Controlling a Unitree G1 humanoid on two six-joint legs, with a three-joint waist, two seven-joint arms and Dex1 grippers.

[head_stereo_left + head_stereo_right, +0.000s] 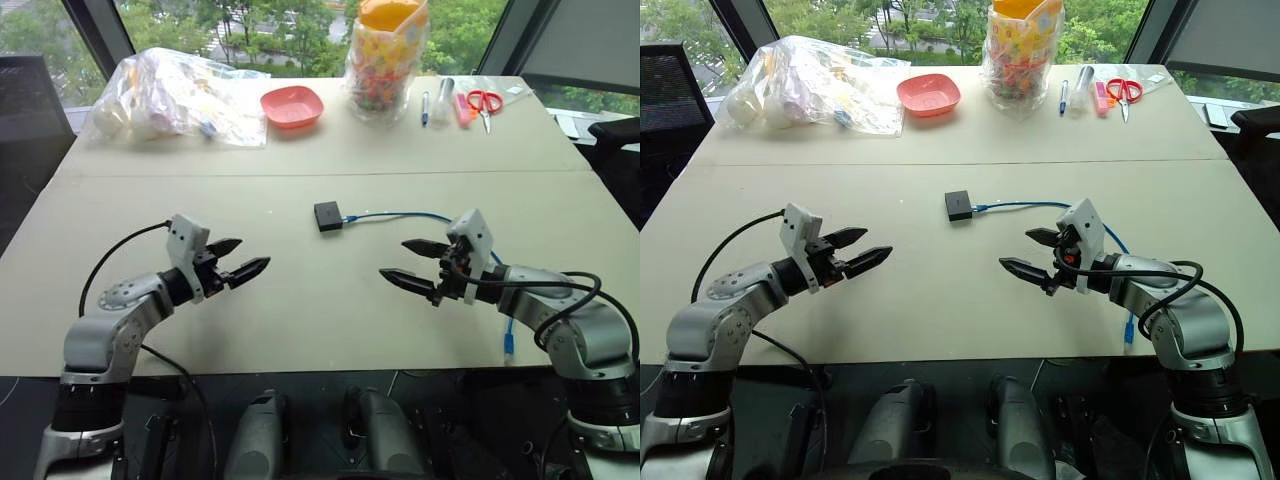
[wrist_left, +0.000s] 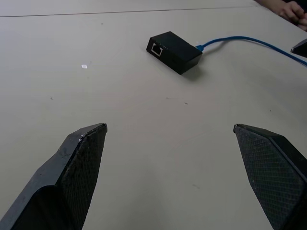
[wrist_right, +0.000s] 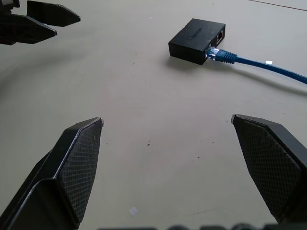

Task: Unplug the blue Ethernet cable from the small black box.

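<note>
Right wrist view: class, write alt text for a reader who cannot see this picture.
A small black box sits on a beige table with a blue cable plugged into its side and trailing away. Two black fingers of the right gripper stand wide apart, empty and short of the box. The left gripper shows at one corner.

A matt black plastic small black box (image 3: 196, 40) sits on a smooth, matt beige counter (image 1: 300, 310), joined by the glossy blue Ethernet cable (image 3: 259, 64) with its clear plastic plug. Beside the box, each claw, left (image 1: 243, 258) and right (image 1: 412, 263), shows black fingers (image 2: 81, 163) with a fine cross-hatched, rough-textured pad surface.
</note>
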